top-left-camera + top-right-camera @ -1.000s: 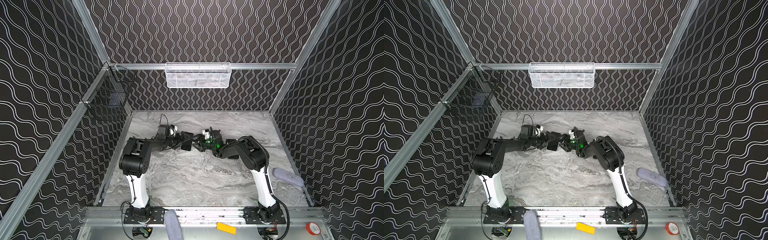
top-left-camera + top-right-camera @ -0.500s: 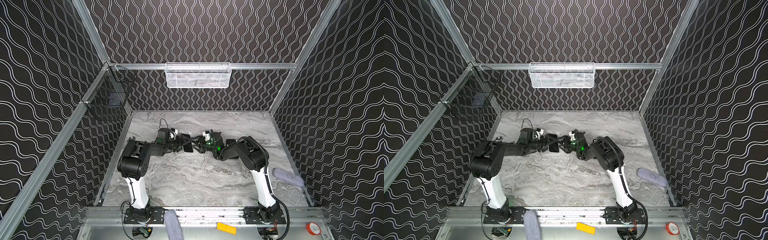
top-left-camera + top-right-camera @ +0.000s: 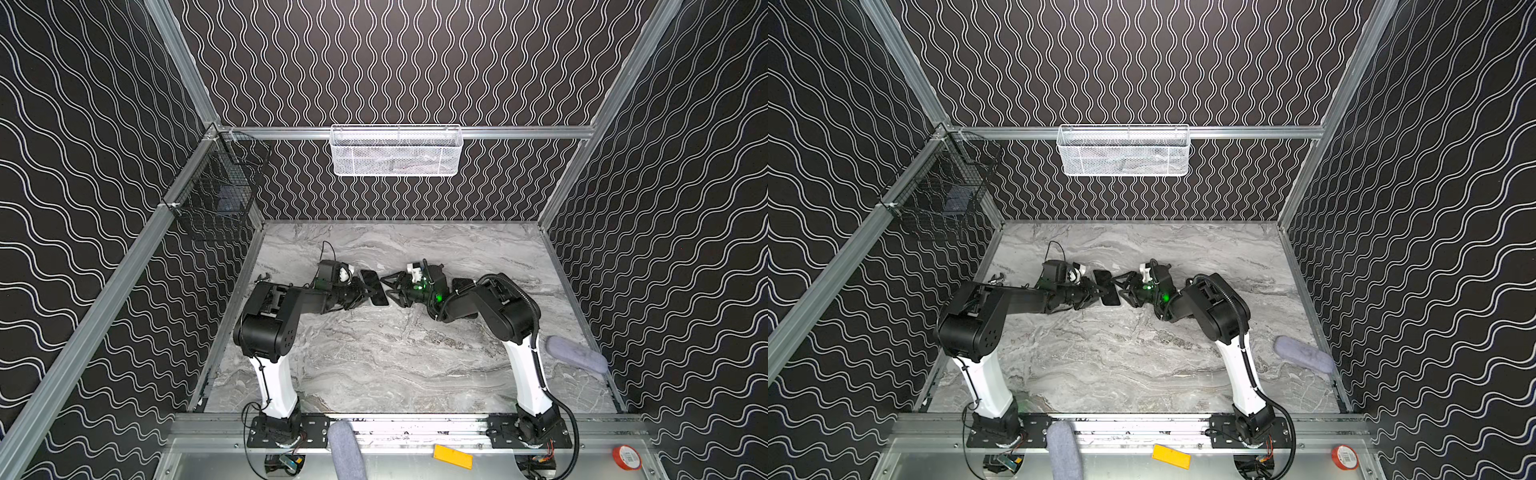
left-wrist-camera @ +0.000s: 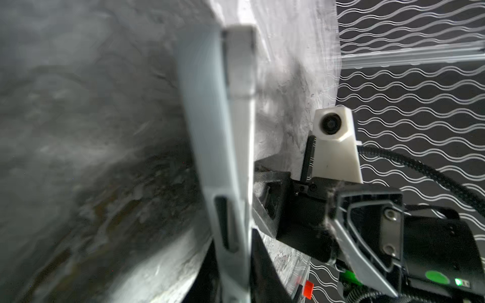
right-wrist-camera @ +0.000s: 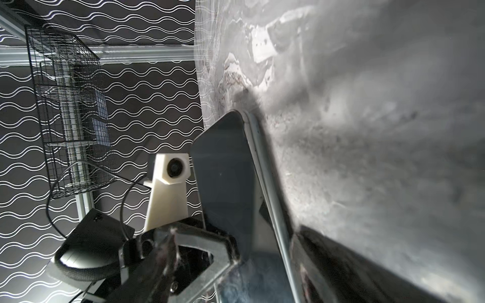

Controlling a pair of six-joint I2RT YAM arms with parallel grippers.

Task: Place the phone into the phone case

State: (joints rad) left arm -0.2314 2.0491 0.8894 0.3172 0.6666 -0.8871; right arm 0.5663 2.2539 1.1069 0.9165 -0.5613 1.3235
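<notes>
Closing in over the last second, the left gripper [image 3: 365, 293] is now pinching nearly shut across the thin body of the dark-screened rectangular phone [image 3: 375, 288], where its jaws were gaping wide beside it a moment earlier; the phone and the right gripper [image 3: 387, 289] are sitting much where they were. In both top views the phone is standing tilted up off the grey marbled tabletop [image 3: 395, 357], between the two grippers. In the right wrist view a black triangular finger [image 5: 202, 245] of the left gripper is pressing on the phone's glass, so that hold is looking firm. The right gripper is keeping its jaws spread wide with the tips at the phone's other side, and whether they are gripping it cannot be told. A pale grey strip [image 5: 265, 189] is running along the phone's table-side edge, and in the left wrist view the same strip [image 4: 217, 136] is showing a slot cut into it; whether this is the phone's own rim or a wall of the phone case is not showing, and no separate case is standing out on the table. Judging from this, the pick-up is done, while the seating of the phone in the case is at best only beginning, since no view is showing a flush fit at every corner
</notes>
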